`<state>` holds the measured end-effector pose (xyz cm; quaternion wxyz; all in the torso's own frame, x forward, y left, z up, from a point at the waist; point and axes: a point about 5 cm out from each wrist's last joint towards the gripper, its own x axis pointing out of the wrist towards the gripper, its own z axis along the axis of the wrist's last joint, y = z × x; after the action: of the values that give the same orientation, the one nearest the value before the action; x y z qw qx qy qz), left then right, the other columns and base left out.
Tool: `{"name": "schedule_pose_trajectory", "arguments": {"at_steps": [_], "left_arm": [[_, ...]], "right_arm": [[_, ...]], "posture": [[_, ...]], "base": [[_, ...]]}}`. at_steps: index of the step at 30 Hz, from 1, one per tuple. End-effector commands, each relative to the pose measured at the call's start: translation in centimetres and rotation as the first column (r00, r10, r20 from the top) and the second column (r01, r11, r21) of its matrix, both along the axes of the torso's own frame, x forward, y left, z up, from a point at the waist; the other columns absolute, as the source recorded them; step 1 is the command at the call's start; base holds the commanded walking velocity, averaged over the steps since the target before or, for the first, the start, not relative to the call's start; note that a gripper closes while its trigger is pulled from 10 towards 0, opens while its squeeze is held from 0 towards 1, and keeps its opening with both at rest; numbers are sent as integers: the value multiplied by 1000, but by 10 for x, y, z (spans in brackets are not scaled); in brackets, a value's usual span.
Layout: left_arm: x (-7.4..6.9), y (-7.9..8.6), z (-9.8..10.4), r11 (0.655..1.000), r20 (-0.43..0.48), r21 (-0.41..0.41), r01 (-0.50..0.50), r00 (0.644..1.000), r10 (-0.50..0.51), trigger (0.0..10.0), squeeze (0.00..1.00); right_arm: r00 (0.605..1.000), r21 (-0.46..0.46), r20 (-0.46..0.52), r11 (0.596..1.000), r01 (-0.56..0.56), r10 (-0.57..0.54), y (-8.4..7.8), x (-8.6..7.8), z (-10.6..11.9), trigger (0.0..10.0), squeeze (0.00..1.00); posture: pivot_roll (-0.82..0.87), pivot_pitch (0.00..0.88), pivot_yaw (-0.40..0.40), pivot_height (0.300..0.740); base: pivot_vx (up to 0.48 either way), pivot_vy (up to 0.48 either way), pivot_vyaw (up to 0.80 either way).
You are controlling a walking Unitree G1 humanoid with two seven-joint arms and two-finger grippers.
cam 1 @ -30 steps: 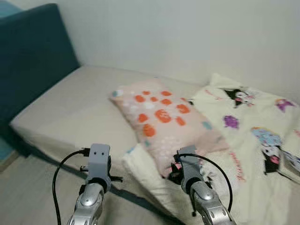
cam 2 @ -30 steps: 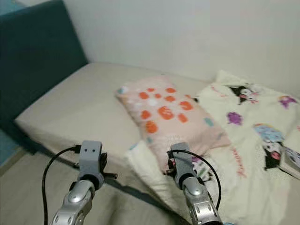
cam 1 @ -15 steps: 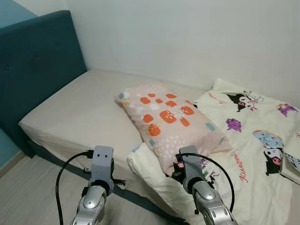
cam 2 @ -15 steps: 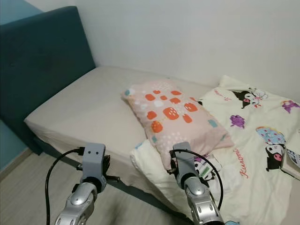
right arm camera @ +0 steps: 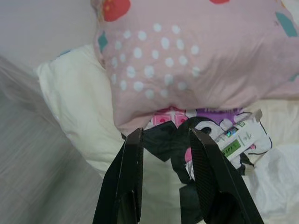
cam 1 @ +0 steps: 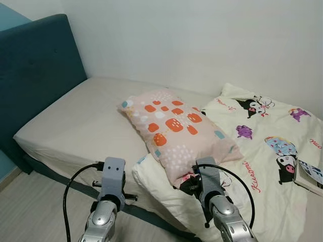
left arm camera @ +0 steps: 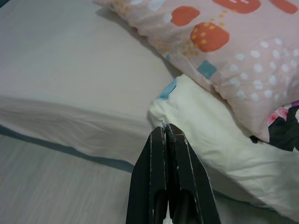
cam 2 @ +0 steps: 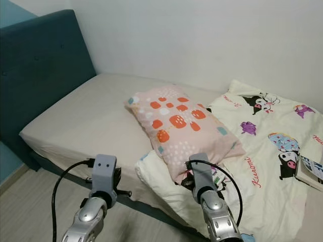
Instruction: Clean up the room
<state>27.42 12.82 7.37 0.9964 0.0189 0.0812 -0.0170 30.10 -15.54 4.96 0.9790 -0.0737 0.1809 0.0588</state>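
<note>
While at far left stands a teal headboard (cam 1: 35,75) and, beside it, a bare beige mattress (cam 1: 75,121), lower left of the frame holds the left gripper (left arm camera: 164,135), fingers pressed together on nothing. At centre lies a pink spotted pillow (cam 1: 174,128), partly over a cartoon-print blanket (cam 1: 262,151). Lower centre: the right gripper (right arm camera: 163,140), fingers spread, over a small packet (right arm camera: 238,140) at the pillow's edge. Far right: a book (cam 1: 309,174).

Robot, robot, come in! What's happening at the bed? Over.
Left gripper shut, idle by bed edge. Right gripper open, near pillow. Pillow lies on blanket; small packet beside it.
</note>
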Motion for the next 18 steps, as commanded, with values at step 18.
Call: {"name": "schedule_pose_trajectory", "arguments": {"at_steps": [18], "left_arm": [[-4,5,-6,1000,-33,-4,-7,999,7,10000,0]], "right_arm": [[999,13,-37,1000,-8,9,1,-3,-5,10000,0]], "posture": [[-89,118,16,660]], "base": [[0,0,0]]}}
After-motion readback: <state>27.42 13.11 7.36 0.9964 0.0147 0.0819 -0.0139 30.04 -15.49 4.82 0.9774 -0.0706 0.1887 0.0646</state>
